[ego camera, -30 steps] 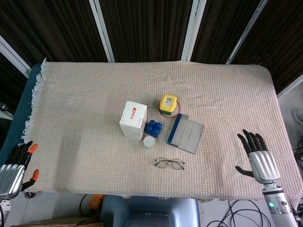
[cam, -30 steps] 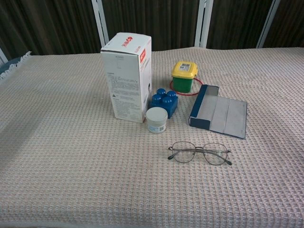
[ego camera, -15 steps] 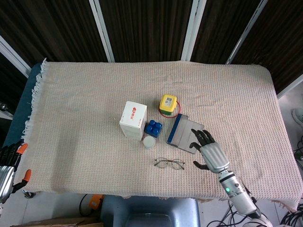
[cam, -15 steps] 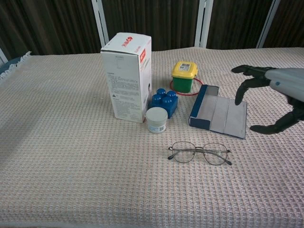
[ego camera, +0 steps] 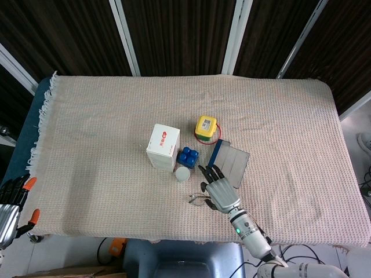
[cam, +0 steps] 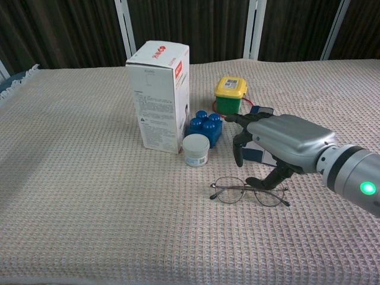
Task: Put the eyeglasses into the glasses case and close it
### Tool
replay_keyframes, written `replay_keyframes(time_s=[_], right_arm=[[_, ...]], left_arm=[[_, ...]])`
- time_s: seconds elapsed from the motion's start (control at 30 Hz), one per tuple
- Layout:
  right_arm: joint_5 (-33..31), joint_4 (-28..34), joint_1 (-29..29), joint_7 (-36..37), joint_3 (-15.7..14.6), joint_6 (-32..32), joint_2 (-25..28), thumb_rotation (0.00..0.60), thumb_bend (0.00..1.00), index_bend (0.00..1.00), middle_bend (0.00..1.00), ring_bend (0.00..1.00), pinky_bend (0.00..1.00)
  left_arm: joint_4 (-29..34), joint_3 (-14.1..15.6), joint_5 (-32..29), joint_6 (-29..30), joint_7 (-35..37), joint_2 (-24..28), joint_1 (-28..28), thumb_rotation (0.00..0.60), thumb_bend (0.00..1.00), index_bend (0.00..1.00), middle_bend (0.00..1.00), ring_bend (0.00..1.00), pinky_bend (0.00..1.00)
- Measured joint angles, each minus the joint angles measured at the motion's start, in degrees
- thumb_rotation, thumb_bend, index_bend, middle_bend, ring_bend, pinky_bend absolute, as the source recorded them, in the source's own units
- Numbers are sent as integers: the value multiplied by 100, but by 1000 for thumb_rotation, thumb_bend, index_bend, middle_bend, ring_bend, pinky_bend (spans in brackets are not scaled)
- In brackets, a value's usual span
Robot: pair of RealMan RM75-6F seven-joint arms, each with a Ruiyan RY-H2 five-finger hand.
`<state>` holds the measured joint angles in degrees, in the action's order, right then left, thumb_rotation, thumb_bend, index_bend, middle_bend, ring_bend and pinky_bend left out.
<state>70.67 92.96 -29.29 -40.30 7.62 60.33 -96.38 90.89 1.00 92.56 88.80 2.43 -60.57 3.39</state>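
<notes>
1. Right now the bench (ego camera: 87,127), under its beige waffle cloth, fills most of my head view.
2. My right hand (cam: 285,142) sits right of centre in the chest view, palm down over the eyeglasses (cam: 249,191), fingers (cam: 238,151) apart and curved, clamped on nothing; whether the thumb touches the frame, I cannot tell.
3. My left hand (ego camera: 10,207) shows at the lower left edge of the head view, off the bench, fingers loosely spread.
4. The white carton (cam: 159,95) stands upright, centre left.
5. The glasses case (ego camera: 231,163) lies open behind my right hand.
6. Blue block (cam: 205,126), yellow-lidded pot (cam: 230,95) and small white jar (cam: 195,149) cluster between carton and case.
</notes>
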Motion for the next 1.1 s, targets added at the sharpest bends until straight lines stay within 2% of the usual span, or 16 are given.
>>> replay_keyframes(time_s=[1.1], right_arm=[[-866,-273,-348,-770,-312,87,-184,600,494,635,27,0,0]], left_arm=[[-57,7,61,46,95,3,-23,600,412,0,0,0,9]])
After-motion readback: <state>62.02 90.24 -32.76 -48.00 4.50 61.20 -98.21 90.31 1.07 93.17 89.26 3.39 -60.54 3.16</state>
